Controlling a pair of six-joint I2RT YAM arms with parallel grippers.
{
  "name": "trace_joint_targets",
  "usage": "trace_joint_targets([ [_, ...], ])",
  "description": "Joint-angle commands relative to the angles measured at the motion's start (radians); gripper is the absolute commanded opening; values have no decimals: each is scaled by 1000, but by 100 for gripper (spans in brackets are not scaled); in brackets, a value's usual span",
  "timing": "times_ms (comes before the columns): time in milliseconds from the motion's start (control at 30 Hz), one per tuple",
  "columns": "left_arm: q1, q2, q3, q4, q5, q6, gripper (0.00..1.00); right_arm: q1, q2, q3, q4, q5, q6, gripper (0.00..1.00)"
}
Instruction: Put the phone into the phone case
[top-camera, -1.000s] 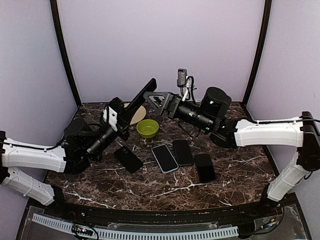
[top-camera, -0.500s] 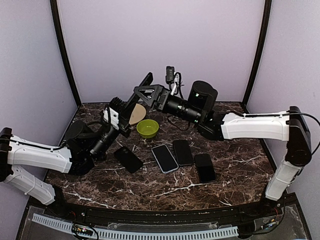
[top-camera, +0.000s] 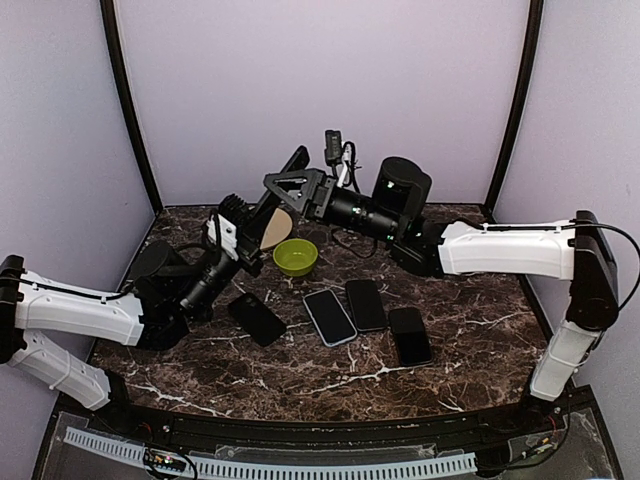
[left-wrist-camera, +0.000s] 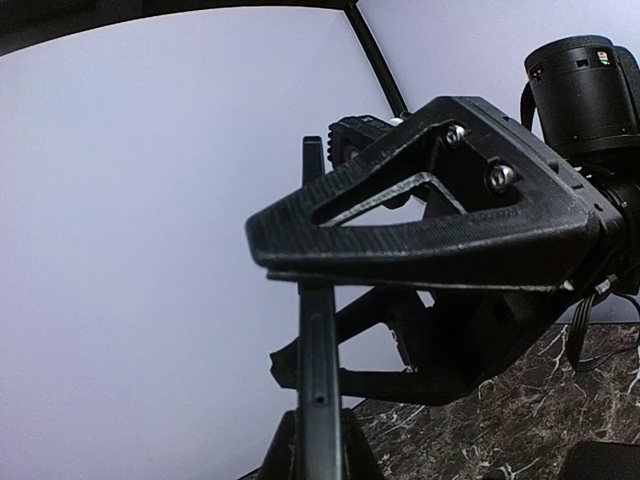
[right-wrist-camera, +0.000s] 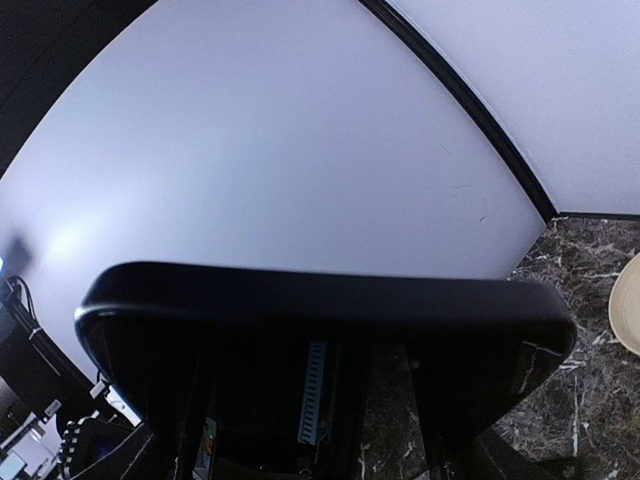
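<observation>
My left gripper (top-camera: 243, 222) is shut on the lower end of a black phone (top-camera: 284, 182) and holds it upright and tilted above the back of the table. In the left wrist view the phone (left-wrist-camera: 316, 350) stands edge-on, rising out of my gripper (left-wrist-camera: 318, 445). My right gripper (top-camera: 286, 193) is open right at the phone, one finger (left-wrist-camera: 420, 232) crossing in front of it. In the right wrist view the phone (right-wrist-camera: 330, 300) spans the frame and hides the jaws. The phone case (top-camera: 329, 316), light-rimmed, lies flat mid-table.
Three black phones lie flat: one at left (top-camera: 257, 318), one (top-camera: 365, 303) right of the case, and one (top-camera: 410, 334) further right. A green bowl (top-camera: 295, 257) and a tan round plate (top-camera: 272, 231) sit below the raised grippers. Lavender walls enclose the table.
My right arm has swung left, bringing its open gripper up against the held phone. My left arm has shifted slightly and still holds the phone up.
</observation>
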Motion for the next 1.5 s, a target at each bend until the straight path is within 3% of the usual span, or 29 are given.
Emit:
trace_joint_targets([
  [0, -7, -25, 7, 25, 37, -56, 0, -9, -5, 10, 49, -26, -46, 57],
  [100, -6, -37, 6, -51, 15, -84, 8, -18, -37, -25, 46, -11, -68, 45],
  [167, -6, -57, 6, -131, -5, -121, 37, -27, -69, -51, 27, 9, -97, 43],
  [233, -5, -76, 9, -235, -29, -170, 58, -38, -101, -77, -5, 33, -131, 43],
  [300, -4, -96, 31, -392, -37, -239, 70, -52, -134, -106, -40, 65, -160, 41],
  [400, 9, -108, 98, -715, 34, -343, 80, -78, -191, -152, -103, 114, -211, 40],
  [500, 65, -108, 140, -906, 179, -495, 84, -101, -256, -198, -184, 196, -277, 40],
  [567, 160, -96, 143, -993, 275, -608, 83, -110, -296, -219, -250, 267, -332, 39],
  [700, 372, -6, 176, -1176, 331, -816, 80, -111, -360, -250, -372, 393, -429, 39],
  [833, 517, 168, 261, -1359, 392, -881, 78, -112, -402, -278, -420, 423, -474, 38],
  [1033, 547, 360, 343, -1440, 418, -820, 72, -112, -421, -293, -465, 409, -500, 38],
  [1233, 546, 390, 328, -1445, 424, -791, 46, -113, -428, -301, -473, 416, -509, 38],
  [1333, 540, 390, 306, -1445, 409, -770, 28, -113, -428, -299, -471, 414, -513, 38],
  [1467, 513, 391, 297, -1450, 381, -749, 14, -112, -429, -291, -481, 407, -524, 37],
])
